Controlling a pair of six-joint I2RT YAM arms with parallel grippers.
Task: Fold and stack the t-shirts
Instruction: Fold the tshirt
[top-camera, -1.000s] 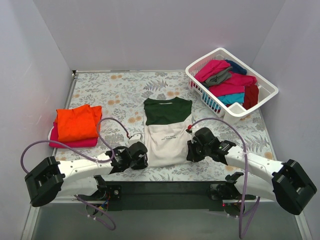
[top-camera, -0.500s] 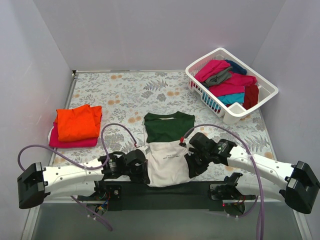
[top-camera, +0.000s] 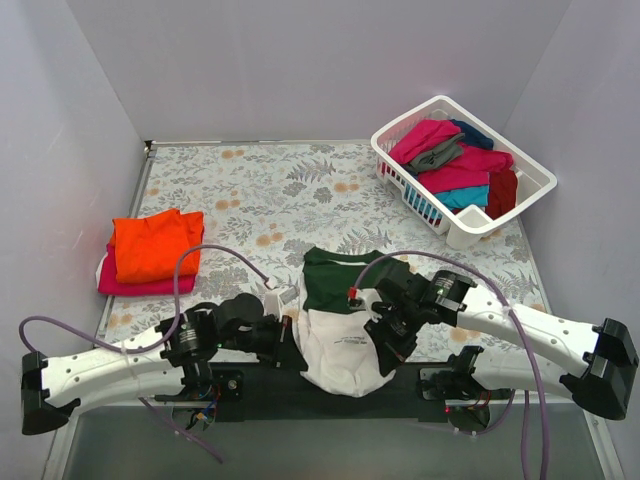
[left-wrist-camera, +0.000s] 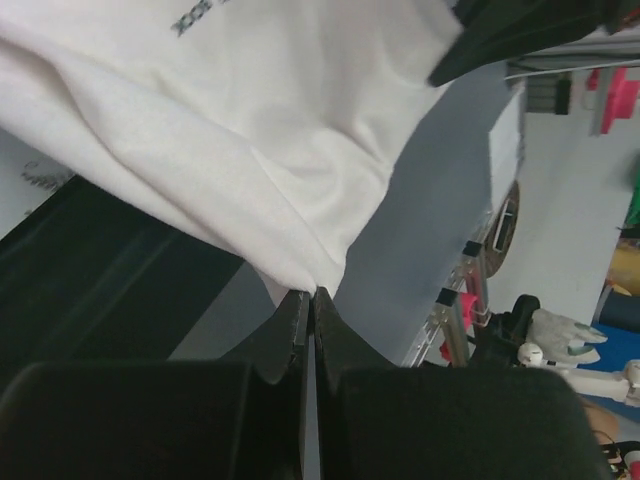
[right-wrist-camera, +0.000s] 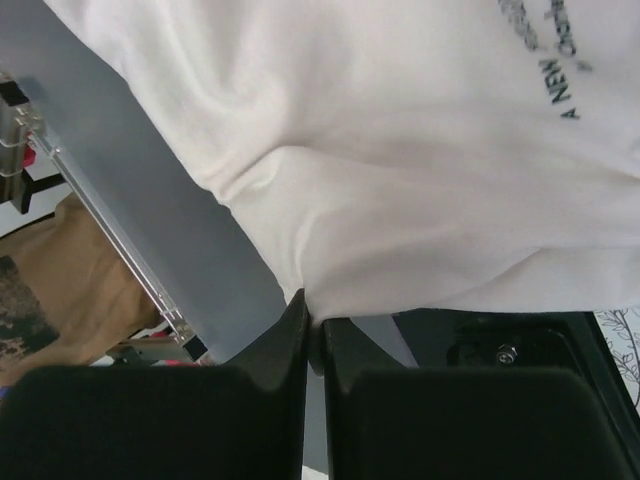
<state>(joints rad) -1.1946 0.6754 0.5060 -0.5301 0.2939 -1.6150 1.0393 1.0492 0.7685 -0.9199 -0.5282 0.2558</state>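
A cream-white t-shirt with a dark green top (top-camera: 340, 315) lies at the table's near edge, its cream lower part hanging over the black base rail. My left gripper (top-camera: 290, 345) is shut on the hem's left corner (left-wrist-camera: 300, 280). On the right corner (right-wrist-camera: 330, 300) my right gripper (top-camera: 388, 345) is shut. Both hold the cloth (left-wrist-camera: 250, 150) pinched at the fingertips, and printed text shows on the cream cloth (right-wrist-camera: 400, 150). A folded orange t-shirt (top-camera: 152, 243) lies on a magenta one (top-camera: 140, 285) at the left.
A white slatted basket (top-camera: 520, 165) at the back right holds several t-shirts, magenta, grey, teal, dark red and navy. The grey floral cover (top-camera: 240, 190) spreads over the table. White walls close in the left, back and right sides.
Both grippers have pulled the cream-white shirt toward the near edge, and its lower part now hangs over the base rail. The arms have drawn back and the shirt has bunched.
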